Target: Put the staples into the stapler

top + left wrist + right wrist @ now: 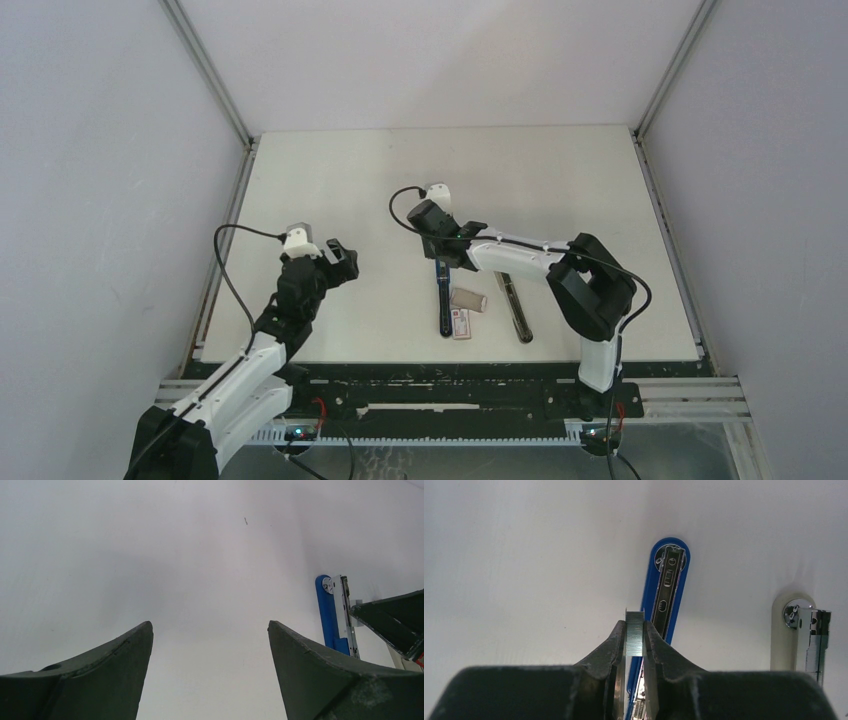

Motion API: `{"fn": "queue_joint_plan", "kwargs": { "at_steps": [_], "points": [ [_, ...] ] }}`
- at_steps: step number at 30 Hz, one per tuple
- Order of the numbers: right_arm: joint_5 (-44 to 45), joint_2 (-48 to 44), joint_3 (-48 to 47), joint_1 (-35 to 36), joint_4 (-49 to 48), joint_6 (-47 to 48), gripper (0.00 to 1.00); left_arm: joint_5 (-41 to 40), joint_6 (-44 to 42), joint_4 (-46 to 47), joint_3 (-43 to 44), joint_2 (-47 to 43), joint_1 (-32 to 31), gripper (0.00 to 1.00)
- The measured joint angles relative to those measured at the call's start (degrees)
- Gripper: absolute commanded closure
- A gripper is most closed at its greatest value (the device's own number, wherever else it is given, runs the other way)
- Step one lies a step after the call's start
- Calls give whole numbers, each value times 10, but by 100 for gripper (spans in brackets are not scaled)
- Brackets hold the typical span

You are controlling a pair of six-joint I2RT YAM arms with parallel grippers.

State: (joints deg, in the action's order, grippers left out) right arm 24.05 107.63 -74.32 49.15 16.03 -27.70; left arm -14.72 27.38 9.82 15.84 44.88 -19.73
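Right fingers point(620, 640) are almost closed, pinching a staple strip point(634, 630) between both tips. The strip stands on edge in the pinch with a tip pressed to each side. Its far end pokes just past the fingertips and the rest shows between them.

Just beyond the tips is the blue stapler point(663, 597), opened out flat, with its metal channel facing up and running away from the camera. In the right wrist view the strip sits over the stapler's left edge, roughly parallel to the channel but slightly left of it. Touching or hovering, cannot tell. Further right, well apart from the fingers, is a second stapler point(811, 640), also open, with a pale base and its metal rail showing.

From the top view, the right arm reaches in across the tabletop point(330, 180) with its fingers over the far end of the blue stapler. The red-and-white box point(461, 324) lies flat just beside the stapler's near end, on its right. A greyish tray point(468, 299) lies just beyond the box, between the two staplers; whether it touches the box is too small to tell. The second stapler lies right of those, angled a little.

Left fingers point(125, 652) are spread wide and hold nothing, tabletop below. They are well left of the staples and both staplers. The blue stapler shows at the right edge of the left wrist view, with a right fingertip beside it.
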Motion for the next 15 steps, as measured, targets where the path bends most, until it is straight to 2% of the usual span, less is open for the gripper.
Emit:
{"fn": "queue_joint_plan", "kwargs": {
  "at_steps": [15],
  "points": [
    [27, 24, -3, -7, 0, -9, 88, 1, 0, 0, 0, 0, 0, 11]
  ]
}}
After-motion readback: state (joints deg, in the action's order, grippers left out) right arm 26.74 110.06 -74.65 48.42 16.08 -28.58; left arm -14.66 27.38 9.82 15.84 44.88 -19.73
